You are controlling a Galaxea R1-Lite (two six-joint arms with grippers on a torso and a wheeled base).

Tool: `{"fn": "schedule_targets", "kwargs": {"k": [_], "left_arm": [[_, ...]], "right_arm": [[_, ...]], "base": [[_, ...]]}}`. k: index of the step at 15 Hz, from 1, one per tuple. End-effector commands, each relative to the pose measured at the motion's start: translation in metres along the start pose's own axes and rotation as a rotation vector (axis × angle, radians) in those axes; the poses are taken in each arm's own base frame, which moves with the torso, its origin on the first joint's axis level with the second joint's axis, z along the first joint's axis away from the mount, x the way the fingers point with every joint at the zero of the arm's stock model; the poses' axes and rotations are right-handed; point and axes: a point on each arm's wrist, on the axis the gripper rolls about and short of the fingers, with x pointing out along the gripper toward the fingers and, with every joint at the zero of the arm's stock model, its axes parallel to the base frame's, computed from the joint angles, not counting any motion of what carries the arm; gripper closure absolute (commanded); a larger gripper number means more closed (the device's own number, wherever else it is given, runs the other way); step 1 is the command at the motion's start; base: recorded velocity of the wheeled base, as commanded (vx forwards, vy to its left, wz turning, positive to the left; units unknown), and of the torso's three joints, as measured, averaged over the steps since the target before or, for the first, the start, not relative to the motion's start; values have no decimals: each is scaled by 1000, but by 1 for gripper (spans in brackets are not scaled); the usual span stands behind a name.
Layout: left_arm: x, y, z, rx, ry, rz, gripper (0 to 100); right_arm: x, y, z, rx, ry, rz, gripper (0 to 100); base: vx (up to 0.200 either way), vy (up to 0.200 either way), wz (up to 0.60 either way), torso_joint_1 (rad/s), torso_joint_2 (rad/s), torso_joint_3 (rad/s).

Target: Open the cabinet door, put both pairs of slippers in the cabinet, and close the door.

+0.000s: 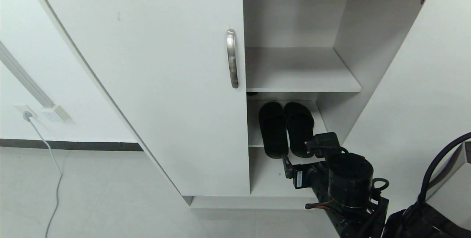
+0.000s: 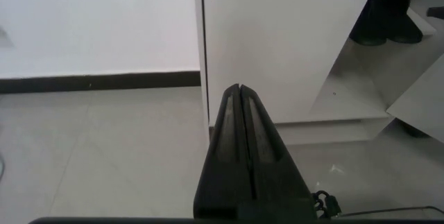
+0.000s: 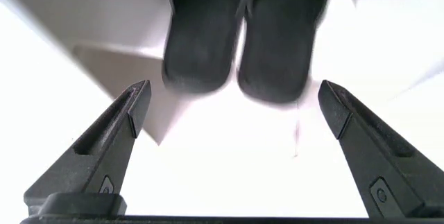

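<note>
A pair of black slippers (image 1: 286,129) (image 3: 243,30) lies side by side on the lower shelf (image 1: 254,135) of the white cabinet, heels overhanging the shelf's front edge. The cabinet's right door (image 1: 423,102) stands wide open; its left door (image 1: 147,83) with a metal handle (image 1: 232,57) is closed. My right gripper (image 1: 300,153) (image 3: 232,96) is open just in front of the slippers' heels, its fingers spread less wide than the pair and touching nothing. My left gripper (image 2: 239,89) is shut and empty, low over the floor, pointing at the cabinet's bottom corner. The slippers (image 2: 388,23) also show from there.
The upper shelf (image 1: 298,68) and the cabinet's bottom board (image 1: 268,179) are bare. A wall socket (image 1: 25,114) with a grey cable (image 1: 55,179) trailing over the tiled floor is at the left. Black cables (image 1: 438,164) loop at the right, in front of the open door.
</note>
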Motion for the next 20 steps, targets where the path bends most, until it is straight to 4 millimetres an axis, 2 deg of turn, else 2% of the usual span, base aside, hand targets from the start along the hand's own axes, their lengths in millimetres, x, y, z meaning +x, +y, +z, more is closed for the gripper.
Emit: {"fn": "schedule_targets", "kwargs": {"k": [1,14,20], "left_arm": [[0,0,0,0,1,-1,100],[0,0,0,0,1,-4,100],[0,0,0,0,1,-4,100]], "right_arm": [[1,1,-3,-5,6,1,0],[-1,-1,-7,-8,9,0,0],[-3,-3,-9,-7,8,0,0]], "base": [[0,0,0,0,0,0],[0,0,0,0,0,0],[0,0,0,3,3,170]]}}
